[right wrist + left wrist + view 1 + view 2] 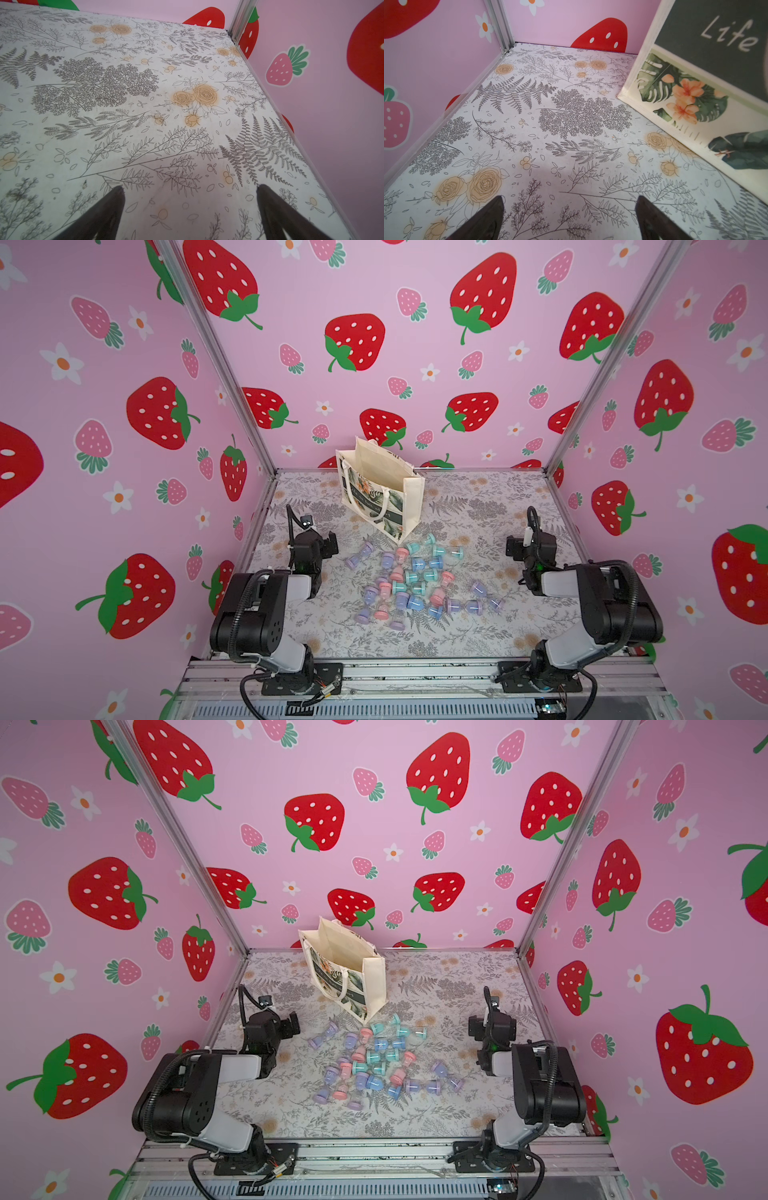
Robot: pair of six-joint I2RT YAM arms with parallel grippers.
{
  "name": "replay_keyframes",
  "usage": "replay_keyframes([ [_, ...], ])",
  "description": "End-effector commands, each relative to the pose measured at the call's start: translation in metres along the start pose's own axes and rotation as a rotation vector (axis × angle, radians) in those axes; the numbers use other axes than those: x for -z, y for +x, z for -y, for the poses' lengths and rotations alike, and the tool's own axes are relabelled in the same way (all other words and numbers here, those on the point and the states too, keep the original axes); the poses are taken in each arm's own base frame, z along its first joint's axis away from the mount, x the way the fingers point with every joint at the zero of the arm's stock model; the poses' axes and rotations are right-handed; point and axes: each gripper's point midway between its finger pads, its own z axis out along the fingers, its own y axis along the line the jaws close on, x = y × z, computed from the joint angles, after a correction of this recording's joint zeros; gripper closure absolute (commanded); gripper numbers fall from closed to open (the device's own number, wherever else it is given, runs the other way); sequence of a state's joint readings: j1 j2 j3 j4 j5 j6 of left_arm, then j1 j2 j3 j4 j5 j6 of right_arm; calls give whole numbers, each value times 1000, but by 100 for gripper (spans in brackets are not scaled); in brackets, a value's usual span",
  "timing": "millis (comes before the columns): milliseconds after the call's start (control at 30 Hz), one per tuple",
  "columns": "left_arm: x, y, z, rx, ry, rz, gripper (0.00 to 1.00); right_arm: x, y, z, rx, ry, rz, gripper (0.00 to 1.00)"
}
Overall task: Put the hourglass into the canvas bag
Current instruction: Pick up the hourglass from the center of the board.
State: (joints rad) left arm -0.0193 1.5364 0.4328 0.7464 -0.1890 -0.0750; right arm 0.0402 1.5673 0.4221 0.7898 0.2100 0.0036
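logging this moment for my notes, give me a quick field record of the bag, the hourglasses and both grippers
canvas bag: upright, mouth open, far part of the table
hourglasses: loose pile on the table, robot side of the bag; pink, blue, teal, purple
left gripper: open, empty, off to one side of the pile
right gripper: open, empty, on the opposite side
inside bag: no hourglass visible

Canvas bag (411, 499): you see cream cloth, green leaves, orange flowers, a dark band lettered white.
Hourglasses (417, 576): your pile at the bag's 6 o'clock mixes lilac, pink, teal and blue.
Table (478, 626): off-white for you, grey ferns, tan roses.
Walls (374, 281): pink, red and pink strawberries, white flowers.
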Motion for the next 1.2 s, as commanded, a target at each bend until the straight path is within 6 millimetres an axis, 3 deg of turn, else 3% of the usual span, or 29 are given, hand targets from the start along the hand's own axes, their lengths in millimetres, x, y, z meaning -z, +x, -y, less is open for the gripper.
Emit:
replay_keyframes([
  [0, 5, -21, 6, -19, 35, 19, 1, 12, -25, 8, -16, 28, 74, 1],
  [200, 28, -39, 5, 16, 52, 18, 1, 32, -48, 17, -39, 33, 72, 1],
  [267, 38, -46, 4, 64, 53, 23, 1, 41, -58, 24, -111, 56, 73, 1],
  [400, 55, -61, 9, 208, 97, 27, 1, 56, -75, 20, -238, -8, 95, 1],
  [533, 65, -70, 6, 383, 81, -36, 1, 69, -50, 41, -552, 124, -45, 1],
  [667, 68, -73, 26, 378, 188, -91, 1, 69, -44, 23, -576, 20, -127, 1],
  [800, 74, -70, 32, 402, 215, -125, 1, 71, -49, -1, -559, -84, -172, 1],
  [1033, 104, -59, 47, 332, 212, -201, 1, 86, -49, -70, -397, -281, -311, 1],
  [1167, 126, -47, 56, 270, 200, -262, 1, 104, -50, -110, -299, -397, -345, 1],
])
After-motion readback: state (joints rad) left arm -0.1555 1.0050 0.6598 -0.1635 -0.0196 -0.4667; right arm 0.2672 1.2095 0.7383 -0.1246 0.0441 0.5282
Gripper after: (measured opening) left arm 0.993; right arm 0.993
